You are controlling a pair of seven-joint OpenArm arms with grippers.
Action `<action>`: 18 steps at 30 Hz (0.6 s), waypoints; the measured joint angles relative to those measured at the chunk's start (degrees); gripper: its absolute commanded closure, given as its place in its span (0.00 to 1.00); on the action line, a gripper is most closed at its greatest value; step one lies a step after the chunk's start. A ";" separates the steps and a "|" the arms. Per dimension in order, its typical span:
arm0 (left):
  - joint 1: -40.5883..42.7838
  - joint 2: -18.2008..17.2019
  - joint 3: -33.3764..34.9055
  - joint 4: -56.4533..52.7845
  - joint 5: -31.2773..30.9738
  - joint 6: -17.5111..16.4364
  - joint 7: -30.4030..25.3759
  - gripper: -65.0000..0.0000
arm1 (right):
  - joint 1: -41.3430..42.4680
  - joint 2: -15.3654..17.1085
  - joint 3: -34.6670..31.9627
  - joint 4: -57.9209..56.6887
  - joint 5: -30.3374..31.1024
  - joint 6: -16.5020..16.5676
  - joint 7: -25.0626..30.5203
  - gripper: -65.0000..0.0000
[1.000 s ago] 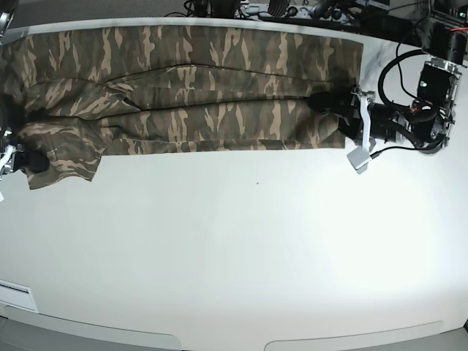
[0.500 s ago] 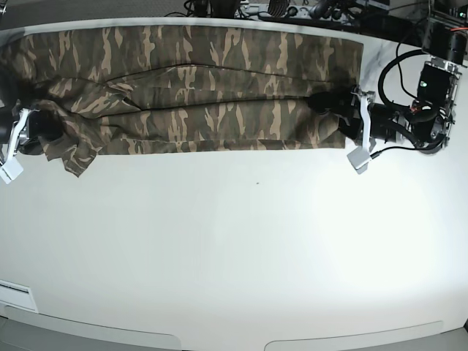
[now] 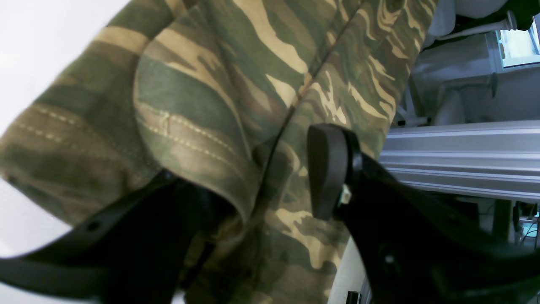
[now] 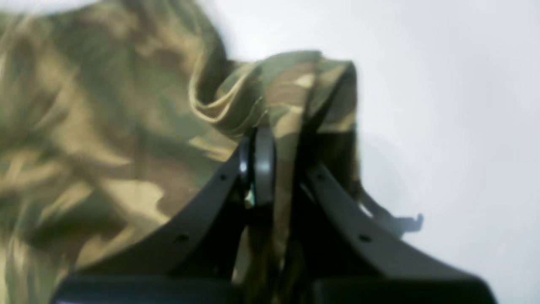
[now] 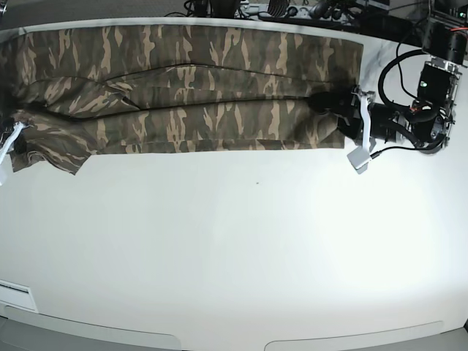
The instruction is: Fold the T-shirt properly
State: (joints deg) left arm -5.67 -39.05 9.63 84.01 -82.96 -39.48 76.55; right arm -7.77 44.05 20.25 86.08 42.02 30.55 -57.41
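The camouflage T-shirt (image 5: 190, 80) lies in a long band along the far side of the white table (image 5: 256, 241), folded lengthwise. At its right end my left gripper (image 5: 325, 102) stands open. In the left wrist view one finger sits under a stitched hem fold of the T-shirt (image 3: 253, 63), and the other pad (image 3: 329, 169) stays apart above the cloth. At the table's left edge my right gripper (image 5: 12, 139) is shut on the sleeve. In the right wrist view this gripper (image 4: 280, 162) pinches a bunched fold of the T-shirt (image 4: 84, 126).
Cables and equipment (image 5: 292, 9) crowd the space behind the table's far edge. An aluminium rail (image 3: 464, 156) runs beside the shirt's end in the left wrist view. A white label (image 5: 14, 296) sits at the front left corner.
My right gripper has carried the sleeve away from the front and out toward the table's left edge, drawing the drooping cloth flatter. The left arm has not moved.
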 measured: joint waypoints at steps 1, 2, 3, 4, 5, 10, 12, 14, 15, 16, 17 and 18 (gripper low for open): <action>-0.02 0.00 0.00 0.00 0.00 0.00 -0.02 0.52 | -0.02 0.00 0.00 0.00 -1.11 -1.79 0.59 0.97; -0.02 0.00 0.00 0.00 -0.04 0.00 -0.02 0.52 | -0.02 -0.04 0.00 0.00 -2.45 -4.09 1.51 0.92; -0.02 0.00 0.00 0.00 -0.04 -0.02 -0.02 0.52 | 0.00 -0.09 0.00 0.00 -4.17 -5.97 2.43 0.88; -0.02 0.02 0.00 0.00 -0.02 0.00 -0.02 0.52 | 0.04 -0.11 0.00 0.00 -5.33 -7.37 2.86 0.85; -0.02 0.00 0.00 0.00 -0.02 0.00 -0.02 0.52 | 0.09 -0.11 0.00 0.00 -5.86 -8.41 3.23 0.81; -0.02 0.00 0.00 0.00 -0.07 0.00 -0.02 0.52 | 0.20 -0.66 0.02 0.00 -6.05 -8.68 3.87 0.47; -0.02 0.00 0.00 0.00 -0.17 -0.02 -0.02 0.52 | 0.17 -0.87 0.00 0.00 -6.05 -8.72 4.24 0.41; -0.02 0.00 0.00 0.00 -0.20 0.00 -0.02 0.52 | 0.17 -0.90 0.00 0.00 -6.01 -8.74 4.87 0.41; -0.02 0.00 0.00 0.00 -0.20 -0.02 -0.02 0.52 | 0.17 -0.92 0.02 0.00 -5.64 -8.72 5.22 0.41; -0.02 0.00 0.00 0.00 -0.20 0.00 -0.02 0.52 | 0.15 -0.92 0.02 0.00 -5.05 -8.74 5.68 0.41; -0.02 0.00 0.00 0.00 -0.20 -0.02 -0.02 0.52 | 0.17 -0.92 0.00 0.00 -4.76 -8.44 6.10 0.41; -0.02 0.00 0.00 0.00 -0.22 -0.02 -0.02 0.52 | 0.20 -0.92 0.00 0.00 -4.55 -7.41 6.71 0.41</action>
State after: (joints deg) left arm -5.69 -39.05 9.63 84.01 -83.18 -39.51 76.53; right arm -7.57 43.13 20.25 86.08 37.47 23.14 -50.70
